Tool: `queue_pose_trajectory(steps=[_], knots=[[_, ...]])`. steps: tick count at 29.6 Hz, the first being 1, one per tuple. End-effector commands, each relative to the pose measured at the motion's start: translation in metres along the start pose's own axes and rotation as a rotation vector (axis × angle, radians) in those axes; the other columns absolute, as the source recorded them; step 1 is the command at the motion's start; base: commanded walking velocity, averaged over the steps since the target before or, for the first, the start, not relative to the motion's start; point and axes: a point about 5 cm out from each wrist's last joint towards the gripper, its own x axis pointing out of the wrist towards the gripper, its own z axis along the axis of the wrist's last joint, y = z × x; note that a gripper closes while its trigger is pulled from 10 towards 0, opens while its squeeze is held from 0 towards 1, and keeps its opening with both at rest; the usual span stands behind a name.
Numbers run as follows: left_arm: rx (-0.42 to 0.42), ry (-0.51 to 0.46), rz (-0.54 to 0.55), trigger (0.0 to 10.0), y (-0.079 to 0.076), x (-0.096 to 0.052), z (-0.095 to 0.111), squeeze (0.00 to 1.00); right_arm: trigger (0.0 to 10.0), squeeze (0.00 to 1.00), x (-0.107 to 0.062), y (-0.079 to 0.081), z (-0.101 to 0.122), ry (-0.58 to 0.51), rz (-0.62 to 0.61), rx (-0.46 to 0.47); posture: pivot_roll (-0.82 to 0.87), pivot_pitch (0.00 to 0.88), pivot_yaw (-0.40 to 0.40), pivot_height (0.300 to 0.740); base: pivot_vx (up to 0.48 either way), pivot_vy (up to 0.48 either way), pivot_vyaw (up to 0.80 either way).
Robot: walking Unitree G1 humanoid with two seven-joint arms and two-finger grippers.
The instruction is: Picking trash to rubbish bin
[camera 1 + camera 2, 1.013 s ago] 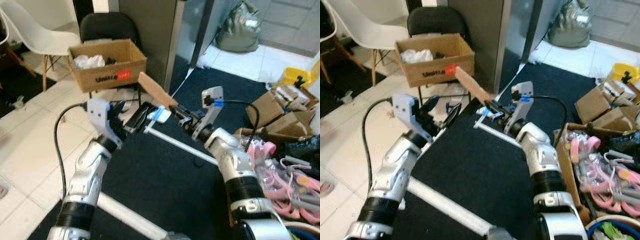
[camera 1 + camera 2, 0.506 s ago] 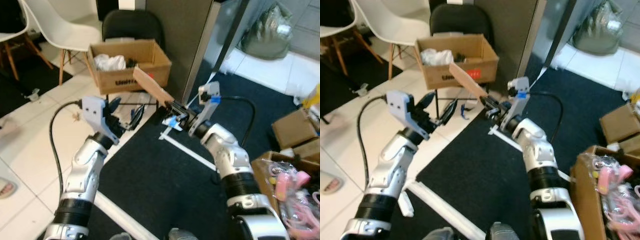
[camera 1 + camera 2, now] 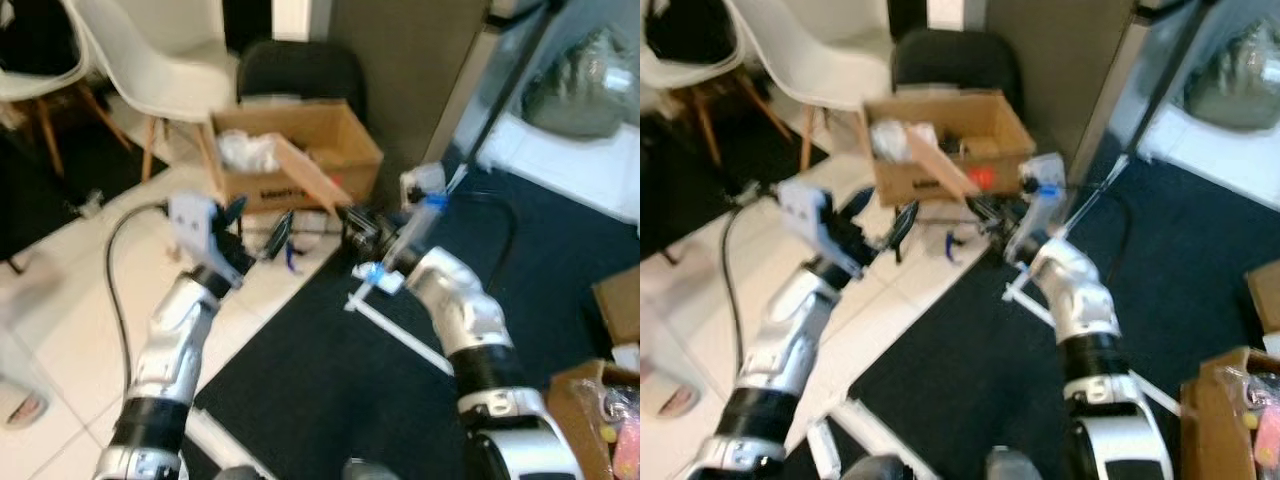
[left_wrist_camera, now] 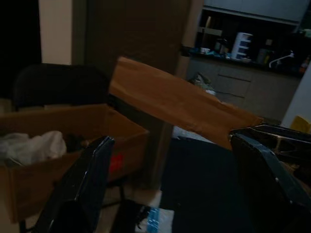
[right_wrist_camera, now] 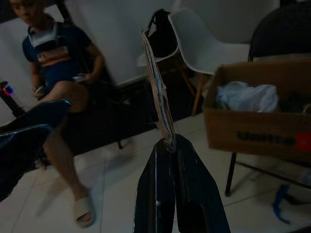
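Observation:
A cardboard box (image 3: 262,189) with white crumpled trash (image 3: 245,150) inside sits on a black chair (image 3: 300,70). My right gripper (image 3: 350,215) is shut on the lower end of a flat brown cardboard piece (image 3: 310,176), which slants up toward the box's front. In the right wrist view the cardboard piece (image 5: 155,87) stands edge-on, pinched between the fingers (image 5: 192,194). My left gripper (image 3: 258,222) is open and holds nothing, just left of the right gripper, in front of the box. The left wrist view shows the cardboard piece (image 4: 184,107) beyond its spread fingers (image 4: 82,189).
A white chair (image 3: 150,60) stands left of the box. A person (image 5: 58,63) sits to the side on the tiled floor area. A white strip (image 3: 400,335) lies on the dark carpet (image 3: 330,400). A box with pink items (image 3: 600,400) is at the right.
The whole picture has shifted as the camera moved: the box on the chair now sits nearer and more central. The right gripper still holds the cardboard piece, and the left stays open.

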Motion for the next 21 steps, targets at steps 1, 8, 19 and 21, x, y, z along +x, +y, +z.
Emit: queue_pose_trajectory(steps=[1, 8, 19, 21], knots=[[-0.001, 0.004, -0.011, 10.0, -0.0027, 0.001, -0.0014, 0.0, 10.0, 0.0, -0.0019, -0.0028, 0.0024, -0.003, -0.007, -0.007, -0.03, 0.0, -0.015, 0.74, 0.48, 0.0, 0.0], [-0.002, 0.003, -0.012, 10.0, -0.0031, 0.0008, -0.0014, 0.0, 10.0, 0.0, -0.0022, -0.0028, 0.0023, 0.0, -0.007, -0.007, -0.03, 0.0, -0.017, 0.74, 0.48, 0.0, 0.0], [-0.001, 0.003, -0.013, 10.0, -0.0032, 0.0008, -0.0013, 0.0, 10.0, 0.0, -0.0015, -0.0026, 0.0004, 0.028, -0.005, -0.022, -0.03, 0.0, -0.017, 0.74, 0.48, 0.0, -0.43], [-0.002, 0.004, -0.014, 10.0, -0.0033, 0.0009, -0.002, 0.0, 10.0, 0.0, -0.0016, -0.0029, -0.0003, 0.033, -0.005, -0.026, -0.03, 0.0, -0.018, 0.74, 0.48, 0.0, -0.77]])
